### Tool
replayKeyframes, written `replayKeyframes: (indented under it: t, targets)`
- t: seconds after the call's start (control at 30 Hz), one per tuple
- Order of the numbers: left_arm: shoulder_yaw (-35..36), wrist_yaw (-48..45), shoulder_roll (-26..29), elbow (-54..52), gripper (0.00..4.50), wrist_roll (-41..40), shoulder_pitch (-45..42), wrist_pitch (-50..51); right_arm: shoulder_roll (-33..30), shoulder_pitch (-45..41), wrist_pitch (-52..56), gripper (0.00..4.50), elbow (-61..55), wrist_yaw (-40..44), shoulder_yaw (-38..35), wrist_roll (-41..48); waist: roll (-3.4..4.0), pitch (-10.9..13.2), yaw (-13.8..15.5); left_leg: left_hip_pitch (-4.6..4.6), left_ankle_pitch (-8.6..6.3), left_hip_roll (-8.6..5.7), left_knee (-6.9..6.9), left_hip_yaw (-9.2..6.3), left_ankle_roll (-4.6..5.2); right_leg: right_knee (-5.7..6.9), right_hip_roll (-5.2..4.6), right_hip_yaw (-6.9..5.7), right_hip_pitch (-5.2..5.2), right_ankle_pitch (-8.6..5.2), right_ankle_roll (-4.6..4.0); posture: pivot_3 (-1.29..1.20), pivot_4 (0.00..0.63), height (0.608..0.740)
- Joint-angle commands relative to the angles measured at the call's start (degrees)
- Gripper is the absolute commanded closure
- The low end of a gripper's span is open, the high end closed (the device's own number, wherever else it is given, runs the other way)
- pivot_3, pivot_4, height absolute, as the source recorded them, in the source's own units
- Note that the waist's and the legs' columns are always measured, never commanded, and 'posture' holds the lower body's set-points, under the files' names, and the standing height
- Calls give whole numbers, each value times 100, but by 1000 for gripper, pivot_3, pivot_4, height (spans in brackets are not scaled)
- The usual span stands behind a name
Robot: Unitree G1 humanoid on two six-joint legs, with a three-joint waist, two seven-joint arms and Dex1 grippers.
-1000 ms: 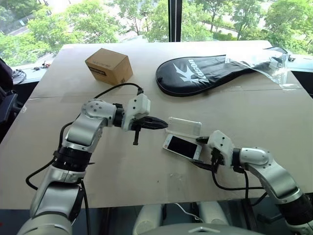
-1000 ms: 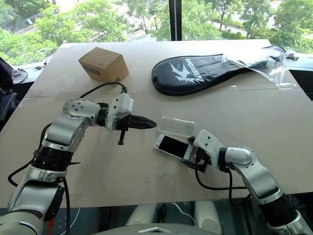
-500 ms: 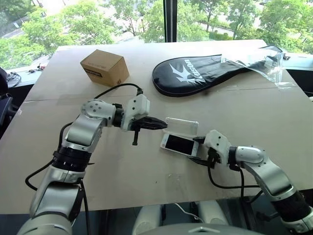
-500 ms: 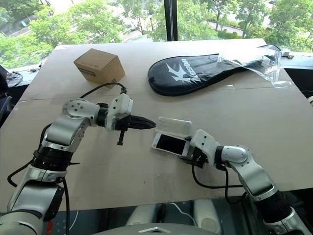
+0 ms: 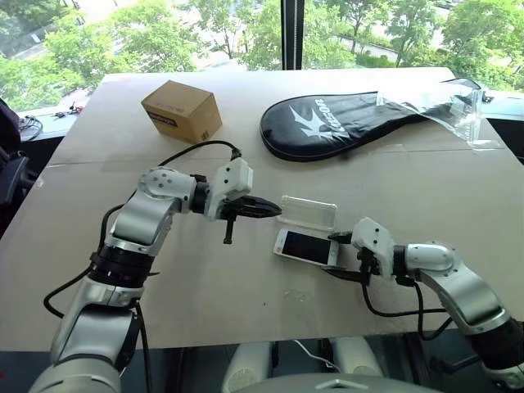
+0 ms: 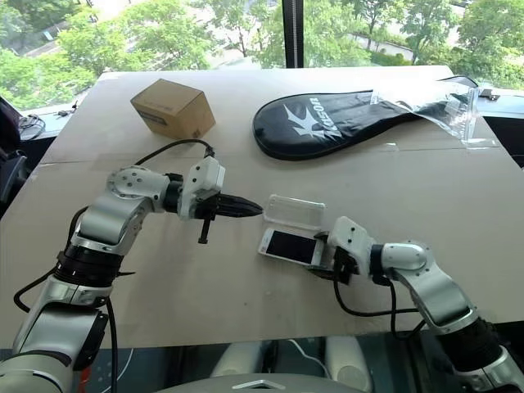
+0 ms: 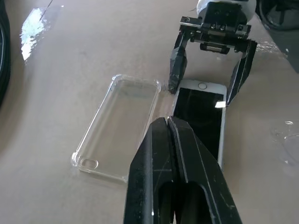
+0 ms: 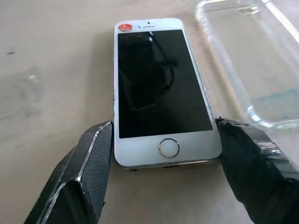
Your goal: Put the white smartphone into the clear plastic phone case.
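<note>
The white smartphone point(image 8: 161, 88) lies flat, screen up, on the bench point(image 5: 426, 188), just beside the clear plastic phone case point(image 7: 119, 126). It looks hard, smooth and slippery, so its long side edges seem the best place to hold. The right gripper point(image 8: 163, 184) jaws are closed on its button end. The left gripper point(image 7: 170, 123) jaws are pinched together, empty.

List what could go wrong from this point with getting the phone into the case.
1. The right gripper straddles only the home-button end of the phone, fingers closed against its long side edges; a pinch there could let the far end sag or slip.
2. The case lies loose on the table beside the phone; the shut left gripper hovers near it without holding it, so it may slide when pushed.
</note>
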Motion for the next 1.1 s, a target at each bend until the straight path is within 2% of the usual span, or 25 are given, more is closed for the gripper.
replayKeyframes:
  t: [0.03, 0.17, 0.3, 0.57, 0.83, 1.1]
  targets:
    - [120, 59, -18, -148, 4500, -145, -196, 147, -184, -297, 234, 1511, -601, 208, -504, 559, -1, 0, 1, 1, 0, 1, 0, 1, 0, 0, -2, 0, 0, 0, 0, 0, 150, 740]
    - [251, 241, -57, -1, 4500, -109, -271, 121, -453, -521, 431, 1511, -521, 146, -932, 697, -1, 0, 22, 1, 0, 1, 0, -3, 0, 1, -1, -2, 0, 0, 0, 0, 150, 740]
    - [273, 381, -207, 213, 4500, -70, -362, -136, -689, -777, -30, 1511, 304, 119, -788, 104, -2, 1, 28, 0, 0, -1, 0, 3, 0, -1, -4, -2, 1, 0, 0, 0, 150, 740]
    - [-147, 574, -762, 950, 4500, 380, -536, -796, -357, -1659, -602, 1511, 1644, 334, -125, -576, -2, 1, -15, -4, 0, -2, 0, 20, 0, 5, -6, 5, -15, 1, 1, 0, 150, 740]
    - [-481, 891, -1386, 1915, 4500, 946, -607, -1383, -135, -2020, -944, 1511, 2153, 609, 160, -850, -3, 1, 23, -17, 0, -4, 1, 12, 0, 1, -9, -3, -22, 1, 1, 0, 150, 740]
    - [-618, 889, -1431, 2168, 4500, 1203, -403, -1420, -72, -2194, -1259, 1511, 2487, 904, 259, -1034, -2, 1, 8, -15, 1, -3, 0, 11, -1, 5, -8, -2, -23, 1, 1, 0, 150, 740]
